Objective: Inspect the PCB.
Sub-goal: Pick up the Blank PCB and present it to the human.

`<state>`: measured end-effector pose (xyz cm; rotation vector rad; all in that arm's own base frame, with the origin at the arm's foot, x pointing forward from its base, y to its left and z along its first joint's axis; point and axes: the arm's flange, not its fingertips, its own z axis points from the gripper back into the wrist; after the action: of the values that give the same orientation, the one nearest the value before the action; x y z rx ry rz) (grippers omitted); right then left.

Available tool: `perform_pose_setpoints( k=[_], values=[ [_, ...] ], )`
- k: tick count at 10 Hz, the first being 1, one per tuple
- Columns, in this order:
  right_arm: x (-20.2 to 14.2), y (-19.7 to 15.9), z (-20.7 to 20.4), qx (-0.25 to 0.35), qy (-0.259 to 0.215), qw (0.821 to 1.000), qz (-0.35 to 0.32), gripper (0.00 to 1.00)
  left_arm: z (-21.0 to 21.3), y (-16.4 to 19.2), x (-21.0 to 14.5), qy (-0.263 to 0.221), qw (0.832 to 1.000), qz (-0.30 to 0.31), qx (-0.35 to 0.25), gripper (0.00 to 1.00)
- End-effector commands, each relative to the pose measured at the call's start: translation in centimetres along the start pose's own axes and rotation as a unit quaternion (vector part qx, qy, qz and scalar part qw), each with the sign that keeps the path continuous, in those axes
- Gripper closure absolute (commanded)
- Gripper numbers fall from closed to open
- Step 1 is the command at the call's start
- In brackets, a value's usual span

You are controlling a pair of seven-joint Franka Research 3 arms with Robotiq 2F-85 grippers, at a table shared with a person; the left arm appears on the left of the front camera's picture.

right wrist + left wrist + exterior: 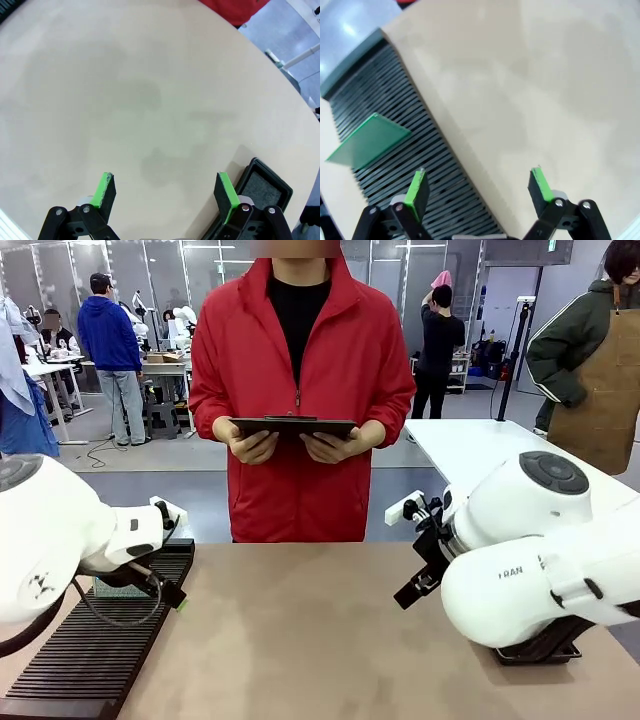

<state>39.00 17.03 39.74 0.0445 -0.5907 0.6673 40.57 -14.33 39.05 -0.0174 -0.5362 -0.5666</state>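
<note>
Both claws gape wide and empty, the left gripper point(480, 182) and the right gripper point(165, 187). The green PCB point(367, 140) stands tilted in the slotted black tray point(395, 95) at the left of the table point(300, 640). "FRAN" shows on the right arm point(520, 585).

The left arm point(60, 530) covers only the far end of the slotted black rack point(80, 660) and all but a pale sliver of the PCB point(112, 588). The right arm point(540, 570) hides most of the black tray point(545, 648). The person's clipboard point(293, 426) faces me edge-on, so its top can't be made out.
</note>
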Motion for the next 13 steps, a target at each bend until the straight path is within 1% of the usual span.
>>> perform_pose_setpoints(
  k=[1,2,3,4,5,6,7,8,9,10,11,12,13],
  values=[
    [1.4,-1.9,4.6,0.045,0.020,0.999,-0.004,0.00,4.4,0.0,1.9,0.051,0.998,0.035,-0.017,0.00],
    [1.9,-2.9,6.8,0.068,0.042,0.997,-0.021,0.00,6.3,0.3,2.3,0.058,0.996,0.048,-0.045,0.00],
    [1.8,-3.9,9.5,0.126,0.039,0.990,-0.045,0.00,8.8,0.9,2.3,0.052,0.989,0.075,-0.114,0.00],
    [1.0,-5.3,11.4,0.192,0.037,0.978,-0.069,0.00,11.2,2.0,1.9,0.032,0.975,0.104,-0.192,0.00],
    [-0.4,-6.8,12.9,0.256,0.024,0.959,-0.118,0.00,13.2,3.2,0.8,0.032,0.956,0.123,-0.265,0.00],
    [-2.4,-8.5,14.2,0.307,0.008,0.938,-0.158,0.00,14.8,4.4,-0.6,0.001,0.937,0.124,-0.326,0.00],
    [-4.4,-9.9,15.1,0.346,-0.011,0.919,-0.191,0.00,16.3,6.2,-2.6,-0.041,0.912,0.132,-0.386,0.00],
    [-7.0,-11.3,16.1,0.389,-0.039,0.893,-0.221,0.00,17.3,8.0,-5.1,-0.078,0.888,0.147,-0.429,0.00],
    [-10.2,-12.5,17.2,0.433,-0.058,0.864,-0.249,0.00,18.0,9.7,-8.0,-0.111,0.857,0.182,-0.468,0.00],
    [-13.2,-13.7,18.0,0.458,-0.074,0.842,-0.276,0.00,18.2,11.3,-10.5,-0.149,0.838,0.221,-0.476,0.00],
    [-16.4,-14.8,18.5,0.460,-0.093,0.830,-0.302,0.00,18.1,12.6,-13.3,-0.187,0.824,0.240,-0.478,0.00],
    [-20.7,-15.5,19.3,0.464,-0.124,0.808,-0.342,0.00,18.1,14.1,-16.7,-0.211,0.816,0.258,-0.473,0.00],
    [-23.4,-16.0,19.6,0.454,-0.146,0.798,-0.368,0.00,18.8,15.7,-20.7,-0.236,0.809,0.285,-0.457,0.00]
  ],
)
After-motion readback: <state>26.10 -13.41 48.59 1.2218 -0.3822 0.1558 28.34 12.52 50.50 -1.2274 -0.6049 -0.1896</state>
